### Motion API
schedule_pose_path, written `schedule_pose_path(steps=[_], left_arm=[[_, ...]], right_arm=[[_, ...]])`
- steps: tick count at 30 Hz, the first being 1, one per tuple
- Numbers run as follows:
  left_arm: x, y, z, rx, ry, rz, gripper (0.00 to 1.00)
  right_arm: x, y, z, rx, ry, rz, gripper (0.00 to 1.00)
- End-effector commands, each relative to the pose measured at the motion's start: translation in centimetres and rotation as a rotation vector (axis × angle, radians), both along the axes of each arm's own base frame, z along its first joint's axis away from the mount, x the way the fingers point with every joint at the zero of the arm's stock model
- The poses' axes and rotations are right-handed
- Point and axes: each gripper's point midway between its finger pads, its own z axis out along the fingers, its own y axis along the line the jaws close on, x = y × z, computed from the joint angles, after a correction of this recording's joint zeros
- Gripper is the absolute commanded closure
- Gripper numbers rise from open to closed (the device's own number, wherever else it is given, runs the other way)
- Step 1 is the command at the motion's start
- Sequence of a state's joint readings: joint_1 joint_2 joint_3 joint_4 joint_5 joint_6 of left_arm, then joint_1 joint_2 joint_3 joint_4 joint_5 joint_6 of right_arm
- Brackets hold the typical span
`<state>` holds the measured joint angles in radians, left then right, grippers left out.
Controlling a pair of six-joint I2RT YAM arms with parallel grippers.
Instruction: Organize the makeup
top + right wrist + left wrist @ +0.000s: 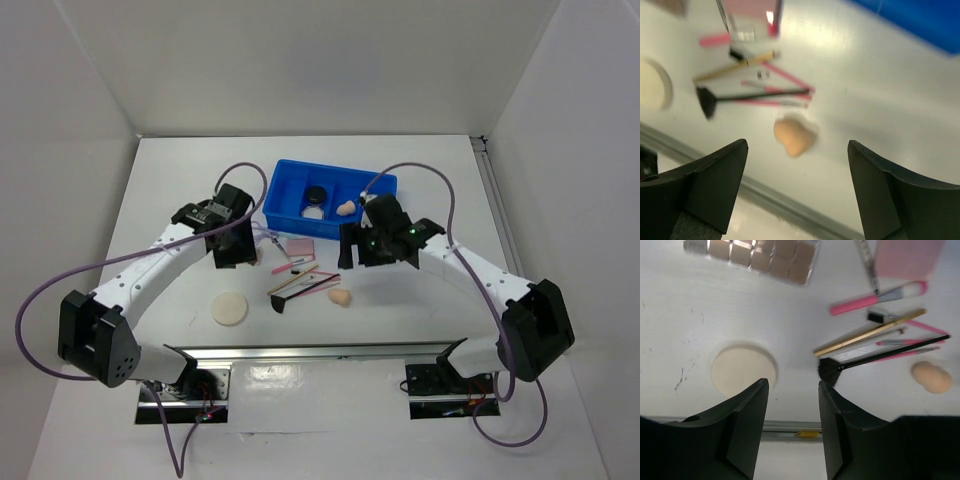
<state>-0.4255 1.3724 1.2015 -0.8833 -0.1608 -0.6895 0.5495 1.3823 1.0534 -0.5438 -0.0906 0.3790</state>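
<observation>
**Both sets of fingers apart, holding nothing, over the loose makeup**

My left fingers (750, 410) stood apart with nothing between them, hanging over the worktop (400, 310) to the left of the scattered makeup. My wrist view looked down on the cream round puff (743, 369) lying flat just beyond my fingertips, and on the brown-pink palette (755, 255) farther out.

To the right of the puff lay the thin sticks (870, 332), bunched and crossing one another. A pink-handled brush (875, 297) was on their far side, and the black brush (880, 356) lay among them with its fan head pointing towards the puff. The pink square pad (299, 247) lay flat just beyond the bunch.

My right fingers (720, 170) were spread wide and gripped nothing. They hung above the worktop to the right of the sticks, just near of the blue tray (285, 170). One peach sponge (794, 134) lay on the worktop below them, between the two fingertips in my wrist view and touching neither.

Inside the tray, the black round compact (316, 194) sat in a middle compartment. A second peach sponge (346, 208) sat in the compartment to its right.
</observation>
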Motion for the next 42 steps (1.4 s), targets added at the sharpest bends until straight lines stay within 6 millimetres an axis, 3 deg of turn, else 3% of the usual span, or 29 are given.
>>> schedule_pose_path(steps=[1,5,10,11,18,20,22,23,26,27,28,29,32,33,35,36,37,42], left_arm=[[-2.5,1.6,-2.7,0.035,0.093,0.11,0.42],[-5.6,2.7,-5.9,0.053,0.182,0.147,0.38],[-6.1,2.6,-6.0,0.031,0.175,0.162,0.38],[-6.1,2.6,-6.0,0.031,0.175,0.162,0.38],[-6.7,2.9,-7.2,0.048,0.209,0.162,0.34],[-6.8,2.9,-7.5,0.048,0.21,0.162,0.34],[-6.8,2.9,-7.7,0.053,0.219,0.162,0.34],[-6.6,2.8,-7.6,0.048,0.211,0.162,0.34],[-6.8,2.9,-7.9,0.047,0.208,0.162,0.34],[-6.8,2.9,-7.9,0.047,0.208,0.162,0.34],[-6.6,2.8,-7.9,0.043,0.2,0.162,0.34],[-6.6,2.8,-7.9,0.043,0.2,0.162,0.34],[-6.5,2.6,-7.8,0.036,0.205,0.149,0.34],[-6.5,2.6,-8.0,0.04,0.213,0.15,0.34],[-6.6,2.6,-8.0,0.043,0.213,0.141,0.34],[-6.6,2.6,-8.0,0.043,0.213,0.141,0.34],[-6.3,2.5,-8.0,0.044,0.215,0.141,0.34],[-6.6,2.8,-8.8,0.073,0.25,0.145,0.34]], right_arm=[[-4.9,0.1,-3.1,-0.003,0.146,0.022,0.12],[-6.4,2.1,-4.8,0.016,0.197,0.071,0.13],[-7.3,4.0,-7.1,0.016,0.24,0.114,0.22],[-7.4,4.4,-7.9,0.012,0.256,0.128,0.31],[-7.4,5.0,-10.4,-0.064,0.302,0.131,0.54],[-7.2,4.8,-10.7,-0.079,0.302,0.123,0.67],[-7.4,4.3,-10.2,-0.093,0.295,0.113,0.79],[-7.0,4.2,-9.6,-0.095,0.277,0.106,0.91],[-6.6,4.4,-6.3,-0.065,0.228,0.104,1.0],[-6.3,5.0,-3.6,-0.015,0.174,0.122,1.0],[-5.4,4.9,-2.1,0.009,0.133,0.106,1.0],[-4.1,5.1,0.7,0.053,0.065,0.087,1.0],[-1.3,3.9,3.5,0.052,-0.013,0.025,1.0],[0.4,4.3,5.1,0.068,-0.057,0.013,1.0],[3.2,4.1,6.2,0.069,-0.105,-0.028,1.0],[4.9,4.5,7.9,0.077,-0.15,-0.038,1.0],[6.6,4.4,6.4,0.024,-0.144,-0.075,1.0],[13.2,3.2,6.0,-0.033,-0.213,-0.205,1.0]])
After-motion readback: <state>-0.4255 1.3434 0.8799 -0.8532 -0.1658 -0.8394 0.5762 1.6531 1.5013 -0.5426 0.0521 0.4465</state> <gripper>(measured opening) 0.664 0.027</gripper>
